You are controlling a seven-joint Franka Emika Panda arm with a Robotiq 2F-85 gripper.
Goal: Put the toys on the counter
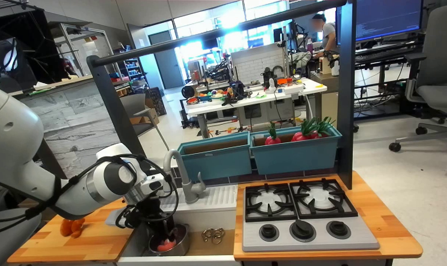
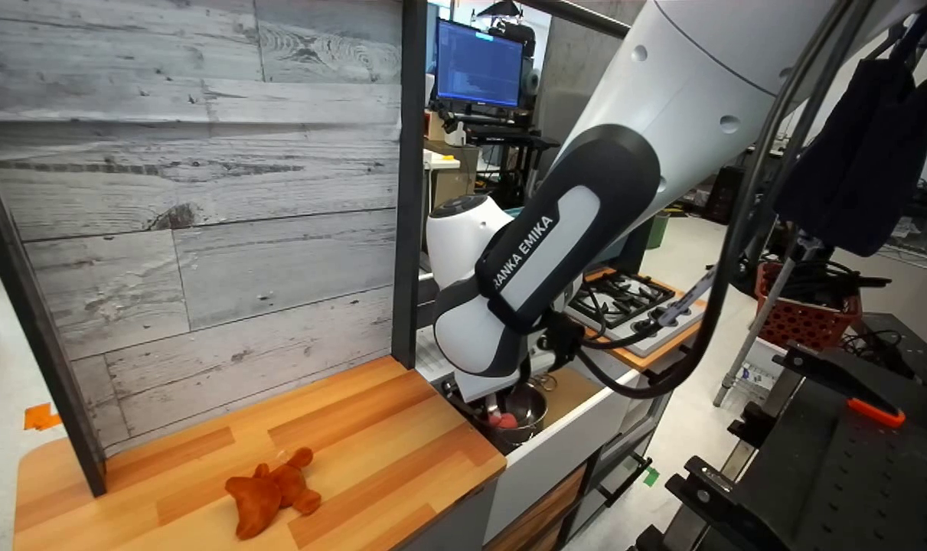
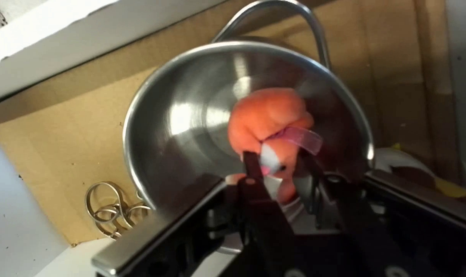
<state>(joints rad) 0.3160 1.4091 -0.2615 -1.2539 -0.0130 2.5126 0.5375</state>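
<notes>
An orange-red plush toy with a white face patch and pink ribbon (image 3: 269, 115) is inside the round steel bowl (image 3: 129, 127). In the wrist view my gripper (image 3: 281, 163) has its fingers closed in on either side of the toy's head. The toy also shows low in the bowl in both exterior views (image 1: 167, 245) (image 2: 503, 420); the fingertips are partly hidden there. Another orange-brown plush toy (image 1: 71, 227) lies on the wood-plank counter (image 1: 94, 240), and it also shows in an exterior view (image 2: 272, 493).
The bowl stands in a sink basin (image 1: 208, 212) with walls around it. Metal rings (image 1: 213, 235) lie beside it. A white and yellow item (image 3: 413, 169) is beside the bowl. A faucet (image 1: 188, 184) and a stove plate (image 1: 308, 236) stand near. Teal planters (image 1: 297, 159) are behind.
</notes>
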